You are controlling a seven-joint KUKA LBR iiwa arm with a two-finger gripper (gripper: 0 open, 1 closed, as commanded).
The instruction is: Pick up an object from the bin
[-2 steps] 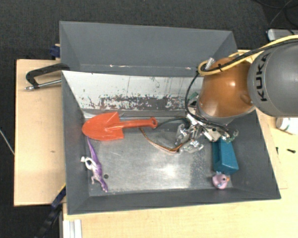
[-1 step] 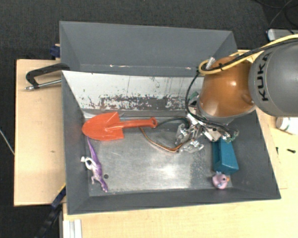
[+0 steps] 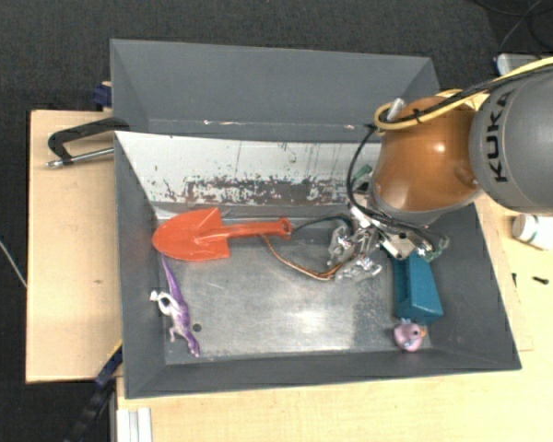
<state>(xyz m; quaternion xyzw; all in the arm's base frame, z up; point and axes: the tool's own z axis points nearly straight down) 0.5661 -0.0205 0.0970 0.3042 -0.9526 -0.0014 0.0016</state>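
Pickup not yet made

Nothing in the grey metal bin (image 3: pixel 258 86) is lifted so far. Every item lies on the floor, and nothing can be seen caught in the pincer (image 3: pixel 355 258). The whole grasp and lift are left to do, as far as this view shows.

The pincer hangs low in the right-centre of the frame, under the arm's orange wrist cover and over bare floor. Whether it is wide or narrow cannot be told, because its metal parts blur together against the shiny floor.

The nearest thing is a blue rectangular plastic block (image 3: pixel 417 288). It lies just beside the pincer, to the lower right, with its long side running up and down the frame. It looks like the likeliest target, though the pincer is not around it.

An orange plastic toy shovel (image 3: pixel 203 236) lies to the left, its handle pointing towards the pincer and ending near it. A small lilac rounded toy (image 3: pixel 408 336) sits below the block by the front wall. A purple and white lizard-like figure (image 3: pixel 177 316) lies well apart at the lower left.
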